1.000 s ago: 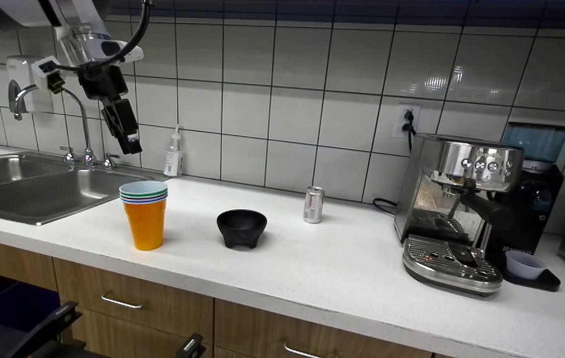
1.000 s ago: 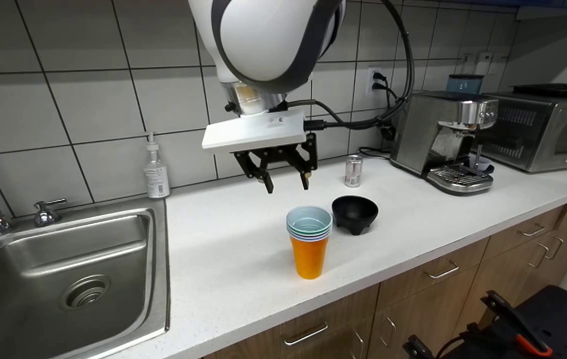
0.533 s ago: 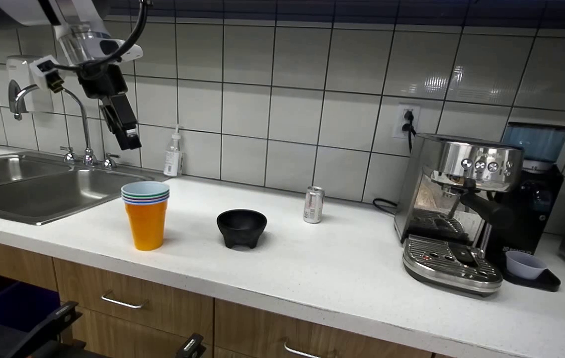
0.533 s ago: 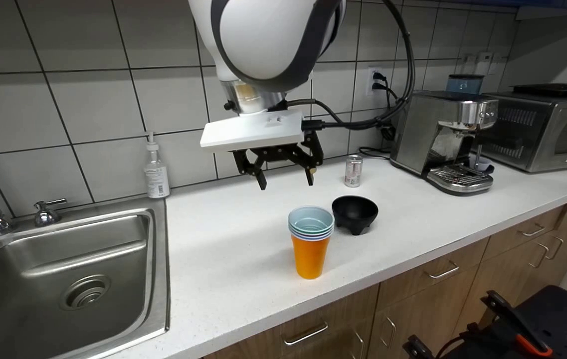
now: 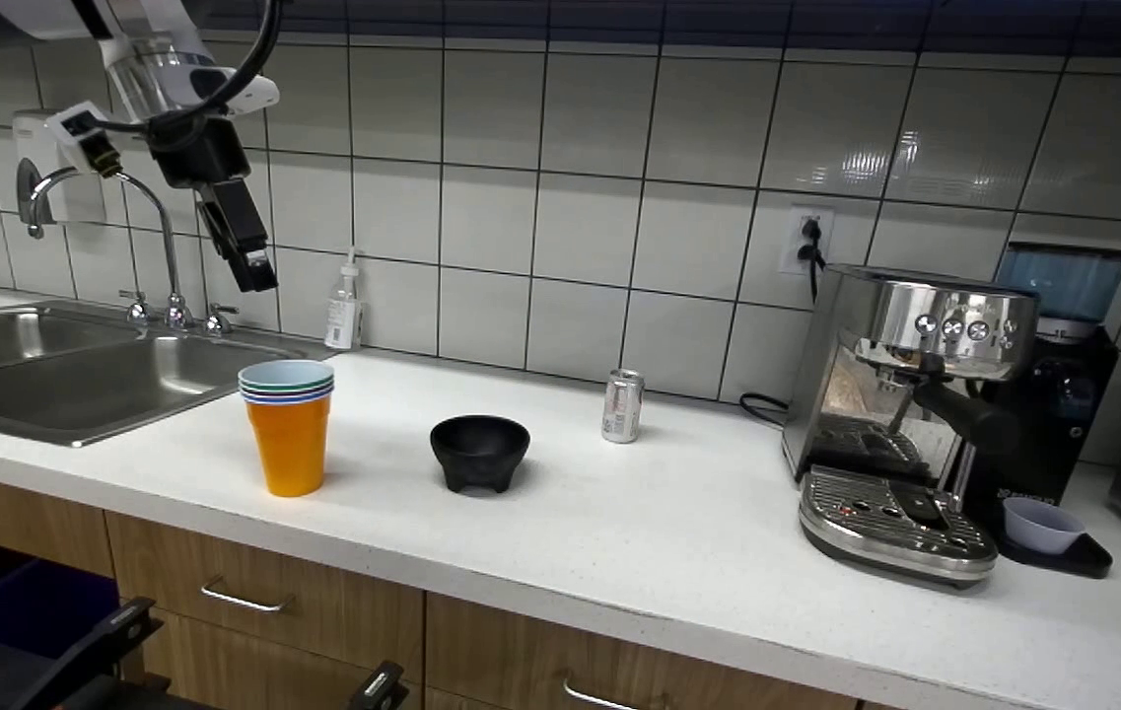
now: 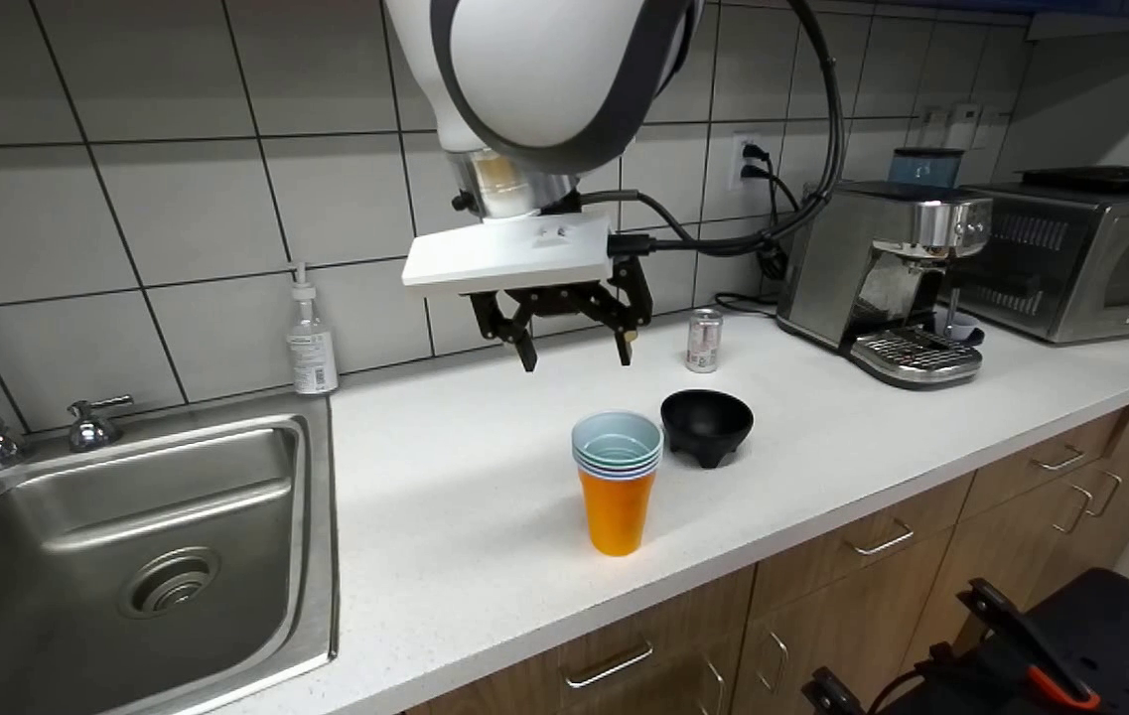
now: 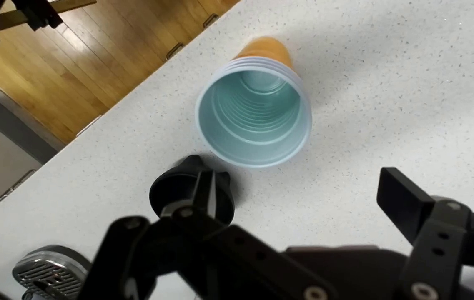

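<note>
My gripper (image 6: 578, 363) is open and empty, raised above the counter. It also shows side-on in an exterior view (image 5: 259, 284) and at the bottom of the wrist view (image 7: 297, 179). Nearest below it is a stack of orange cups with pale blue insides (image 6: 616, 511), upright on the counter and apart from the fingers. The stack (image 5: 292, 444) shows several rims. The wrist view looks down into the top cup (image 7: 257, 121). A black footed bowl (image 6: 706, 427) stands beside the stack; in the wrist view one finger partly hides the bowl (image 7: 170, 191).
A silver can (image 5: 622, 406) stands near the tiled wall. An espresso machine (image 5: 905, 414) and a microwave (image 6: 1090, 268) stand farther along the counter (image 5: 619, 552). A steel sink (image 6: 311, 556) and a soap bottle (image 6: 312, 348) are on the opposite side.
The gripper's fingers have spread wider apart and the gripper has risen slightly. The cup stack's rim has shifted a little and back, its base staying put. The bowl and can have not moved.
</note>
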`<state>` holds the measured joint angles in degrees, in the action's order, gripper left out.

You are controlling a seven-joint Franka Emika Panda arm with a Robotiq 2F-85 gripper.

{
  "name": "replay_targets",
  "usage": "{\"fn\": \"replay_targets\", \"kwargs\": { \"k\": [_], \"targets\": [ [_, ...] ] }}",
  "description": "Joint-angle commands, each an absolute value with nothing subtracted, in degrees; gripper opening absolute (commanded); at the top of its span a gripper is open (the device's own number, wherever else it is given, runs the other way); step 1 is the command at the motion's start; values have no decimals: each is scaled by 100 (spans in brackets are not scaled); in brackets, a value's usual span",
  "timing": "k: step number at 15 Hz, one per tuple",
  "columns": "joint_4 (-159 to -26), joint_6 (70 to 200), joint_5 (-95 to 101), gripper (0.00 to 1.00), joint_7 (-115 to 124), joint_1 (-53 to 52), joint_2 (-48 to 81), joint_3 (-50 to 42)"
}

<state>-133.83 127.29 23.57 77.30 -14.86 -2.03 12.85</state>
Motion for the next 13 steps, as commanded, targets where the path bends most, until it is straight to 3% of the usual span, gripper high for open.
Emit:
{"fn": "replay_targets", "kwargs": {
  "k": [1,13],
  "targets": [
    [-13414,12722,2349,100,7748,-1413,-273,1361],
    [-13435,12725,2349,100,7753,-1415,-254,1362]
  ]
}}
